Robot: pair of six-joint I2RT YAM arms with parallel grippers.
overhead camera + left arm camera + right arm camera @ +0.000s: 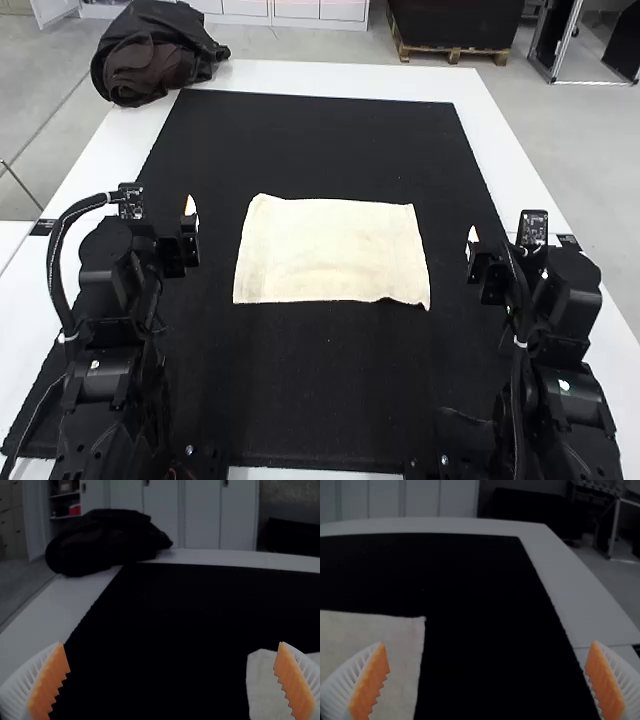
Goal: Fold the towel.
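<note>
A cream towel (pixel 333 250) lies spread flat as a wide rectangle on the black mat, its near edge slightly rumpled toward the right. My left gripper (pixel 191 222) is held left of the towel, and my right gripper (pixel 472 250) is to its right; neither touches it. In the left wrist view the left gripper (pixel 171 680) is open, fingers wide apart, with a towel corner (pixel 261 680) behind one finger. The right wrist view has the right gripper (pixel 489 680) open too, and part of the towel (pixel 400 640) lies beyond one finger.
The black mat (pixel 320 140) covers most of the white table (pixel 350 76). A dark bag or jacket (pixel 155 55) lies at the table's far left corner.
</note>
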